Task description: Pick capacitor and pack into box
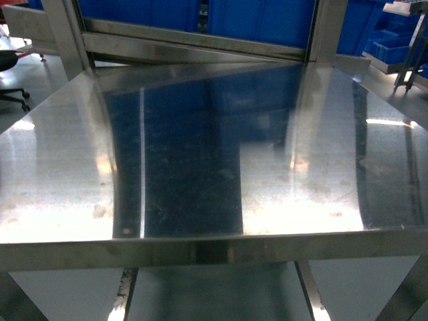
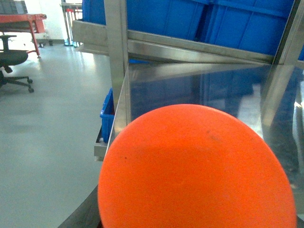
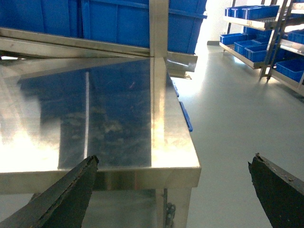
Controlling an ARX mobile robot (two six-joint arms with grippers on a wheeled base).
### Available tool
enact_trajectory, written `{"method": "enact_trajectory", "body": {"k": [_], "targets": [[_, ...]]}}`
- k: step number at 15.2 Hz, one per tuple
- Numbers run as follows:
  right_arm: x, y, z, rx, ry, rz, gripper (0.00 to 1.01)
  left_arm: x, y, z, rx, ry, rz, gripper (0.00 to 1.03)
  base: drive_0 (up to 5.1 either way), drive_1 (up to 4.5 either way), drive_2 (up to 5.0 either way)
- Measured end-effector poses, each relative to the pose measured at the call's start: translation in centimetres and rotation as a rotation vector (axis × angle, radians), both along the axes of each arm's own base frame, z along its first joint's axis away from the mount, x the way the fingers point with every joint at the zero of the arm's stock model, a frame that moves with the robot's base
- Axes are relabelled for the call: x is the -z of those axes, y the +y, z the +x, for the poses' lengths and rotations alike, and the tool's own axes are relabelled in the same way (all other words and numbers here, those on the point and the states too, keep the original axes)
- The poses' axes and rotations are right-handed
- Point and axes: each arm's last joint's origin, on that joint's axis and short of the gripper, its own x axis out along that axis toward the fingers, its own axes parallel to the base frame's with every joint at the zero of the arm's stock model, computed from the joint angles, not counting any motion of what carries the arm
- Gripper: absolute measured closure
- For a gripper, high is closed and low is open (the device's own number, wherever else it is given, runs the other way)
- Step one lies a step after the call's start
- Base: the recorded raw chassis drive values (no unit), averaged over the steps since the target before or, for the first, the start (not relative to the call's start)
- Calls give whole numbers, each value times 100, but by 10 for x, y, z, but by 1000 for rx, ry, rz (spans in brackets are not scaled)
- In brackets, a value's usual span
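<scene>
Capacitor low in left wrist view, left grip state unclear, right gripper spread wide above steel table

The right hand hangs wide open over the steel table's corner, blue bins behind.

The head view looks down and forward from just off the near edge of the steel table, facing the blue bins behind it. The left wrist view sits beside the table's left corner, partly blocked by an orange round surface, probably the capacitor, right against the lens. The right wrist view faces the table's right corner, between its own fingers. All three share the tabletop and bins.
</scene>
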Motion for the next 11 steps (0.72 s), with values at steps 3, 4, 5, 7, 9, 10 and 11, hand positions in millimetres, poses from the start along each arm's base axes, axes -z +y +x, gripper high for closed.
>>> {"method": "enact_trajectory", "body": {"k": [3, 4, 5, 7, 9, 10, 11], "targets": [[0, 0, 0, 0, 0, -1, 3, 0, 0, 0, 0, 1, 2, 59, 0, 0, 0], [0, 0, 0, 1, 0, 0, 3, 0, 0, 0, 1, 2, 4, 59, 0, 0, 0], [0, 0, 0, 0, 0, -1, 3, 0, 0, 0, 0, 2, 4, 59, 0, 0, 0], [0, 0, 0, 1, 0, 0, 3, 0, 0, 0, 0, 1, 4, 59, 0, 0, 0], [0, 0, 0, 1, 1, 0, 3, 0, 0, 0, 0, 2, 4, 59, 0, 0, 0], [0, 0, 0, 1, 1, 0, 3, 0, 0, 0, 1, 2, 4, 59, 0, 0, 0], [0, 0, 0, 0, 0, -1, 3, 0, 0, 0, 0, 2, 4, 59, 0, 0, 0]]}}
